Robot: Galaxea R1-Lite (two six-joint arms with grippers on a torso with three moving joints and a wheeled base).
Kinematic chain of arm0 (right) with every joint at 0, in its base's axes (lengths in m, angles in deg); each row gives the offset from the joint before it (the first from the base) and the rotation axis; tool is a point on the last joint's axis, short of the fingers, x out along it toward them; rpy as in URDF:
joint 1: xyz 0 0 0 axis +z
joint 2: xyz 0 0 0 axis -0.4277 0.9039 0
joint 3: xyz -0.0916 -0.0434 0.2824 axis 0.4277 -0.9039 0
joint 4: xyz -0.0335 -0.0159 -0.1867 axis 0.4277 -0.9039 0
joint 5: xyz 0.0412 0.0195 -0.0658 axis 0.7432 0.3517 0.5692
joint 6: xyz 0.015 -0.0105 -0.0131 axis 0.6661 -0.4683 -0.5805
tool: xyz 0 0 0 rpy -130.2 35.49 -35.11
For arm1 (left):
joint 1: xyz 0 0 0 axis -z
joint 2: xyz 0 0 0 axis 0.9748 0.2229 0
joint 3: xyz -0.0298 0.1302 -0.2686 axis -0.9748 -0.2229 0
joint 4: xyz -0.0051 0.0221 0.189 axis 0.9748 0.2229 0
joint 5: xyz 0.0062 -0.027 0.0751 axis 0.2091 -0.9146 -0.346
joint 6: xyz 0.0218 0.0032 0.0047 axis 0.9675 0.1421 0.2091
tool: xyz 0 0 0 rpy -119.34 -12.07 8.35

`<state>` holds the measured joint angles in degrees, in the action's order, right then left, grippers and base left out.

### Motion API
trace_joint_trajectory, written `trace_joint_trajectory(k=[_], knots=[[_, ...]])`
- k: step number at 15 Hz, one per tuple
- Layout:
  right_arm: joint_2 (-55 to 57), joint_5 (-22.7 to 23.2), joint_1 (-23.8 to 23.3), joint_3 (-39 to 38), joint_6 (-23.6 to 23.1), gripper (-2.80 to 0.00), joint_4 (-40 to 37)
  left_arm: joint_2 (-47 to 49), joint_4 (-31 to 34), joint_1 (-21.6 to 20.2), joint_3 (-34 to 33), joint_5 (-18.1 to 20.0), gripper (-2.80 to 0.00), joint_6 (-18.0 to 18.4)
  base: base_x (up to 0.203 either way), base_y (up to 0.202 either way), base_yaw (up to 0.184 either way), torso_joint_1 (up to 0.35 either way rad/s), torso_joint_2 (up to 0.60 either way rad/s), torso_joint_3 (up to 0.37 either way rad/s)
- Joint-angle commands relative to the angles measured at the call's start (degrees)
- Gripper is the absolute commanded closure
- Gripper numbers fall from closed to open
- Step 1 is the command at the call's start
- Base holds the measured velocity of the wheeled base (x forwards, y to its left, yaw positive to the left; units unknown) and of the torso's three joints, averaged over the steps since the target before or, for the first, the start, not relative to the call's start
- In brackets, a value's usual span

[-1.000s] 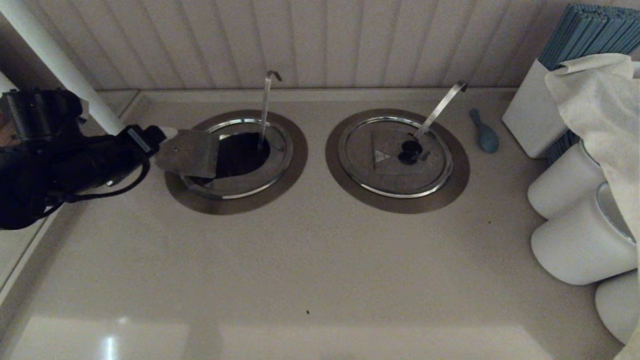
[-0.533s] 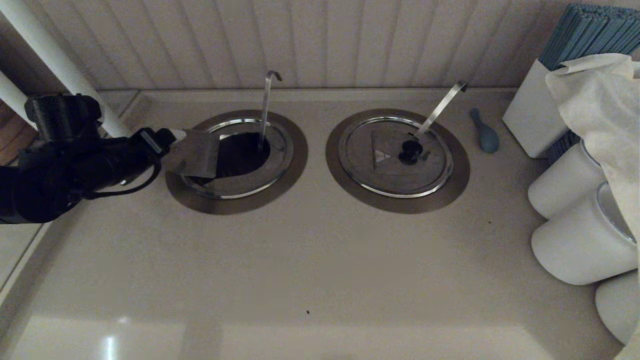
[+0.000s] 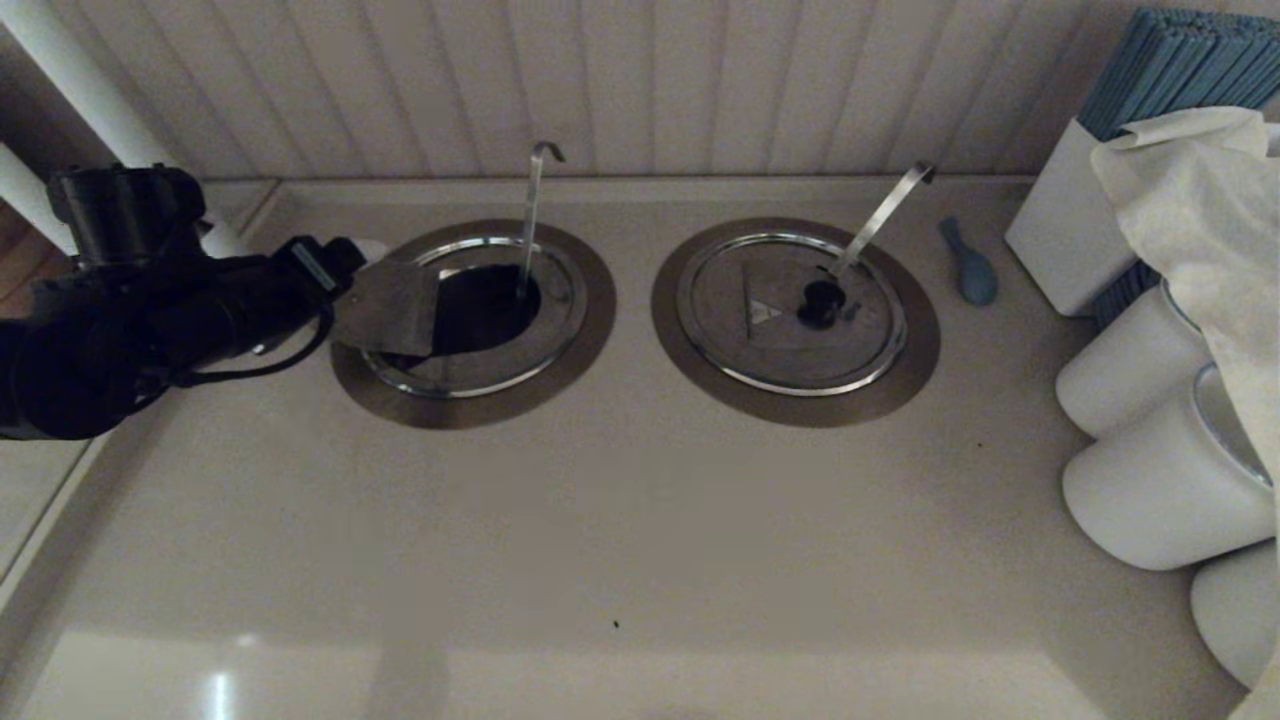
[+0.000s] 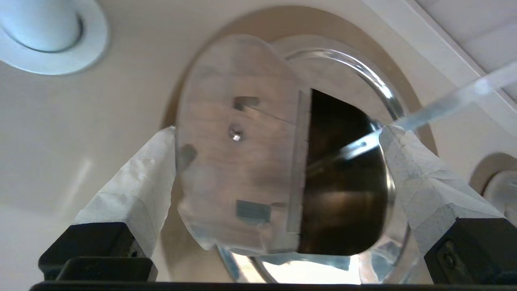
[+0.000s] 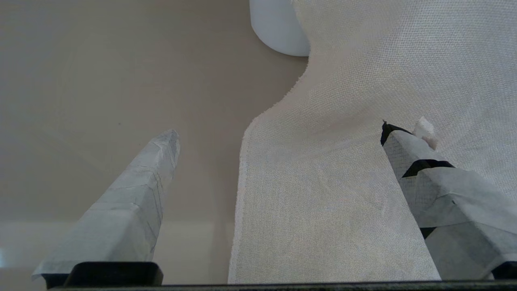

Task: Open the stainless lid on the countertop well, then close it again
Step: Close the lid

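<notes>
Left end effector (image 4: 278,133) spread wide, gripping nothing; lid (image 3: 390,308) flap stands raised just ahead of its fingertips (image 4: 155,161), tipped up over the well (image 3: 480,305). Well's far half open and dark, upright ladle handle (image 3: 530,215) inside. Bare tabletop (image 3: 620,540) all around. Right end effector (image 5: 278,133) parked, spread open, over a white cloth (image 5: 363,121).

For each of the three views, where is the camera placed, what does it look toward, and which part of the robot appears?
Head view: high, looking down at the countertop; left arm.
Left wrist view: behind the left gripper, facing the stainless lid raised over the countertop well; spread fingers.
Right wrist view: behind the right gripper, facing a white cloth; spread fingers.
Shared: head and left wrist views show the lid, well and ladle handle.
</notes>
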<state>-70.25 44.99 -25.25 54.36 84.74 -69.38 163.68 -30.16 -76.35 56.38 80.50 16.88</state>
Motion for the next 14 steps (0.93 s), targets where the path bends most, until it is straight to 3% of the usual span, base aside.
trace_joint_trajectory(k=[1,9,14], knots=[[0.09,0.01,0.01,0.0,-0.1,-2.8,-0.01,-0.09,-0.2,0.98,0.27,-0.03,-2.8,-0.22,0.0,0.0,0.0,0.0,0.0,0.0],[0.09,0.01,0.01,0.0,-0.1,-2.8,-0.01,-2.04,0.06,4.6,2.35,-0.18,-2.8,-0.3,0.0,0.0,0.0,0.0,0.0,0.0],[0.09,0.01,0.01,0.0,-0.08,-2.8,-0.01,-3.36,2.03,9.54,2.44,-0.84,-2.8,-2.02,0.0,0.0,0.0,0.0,0.0,0.0]])
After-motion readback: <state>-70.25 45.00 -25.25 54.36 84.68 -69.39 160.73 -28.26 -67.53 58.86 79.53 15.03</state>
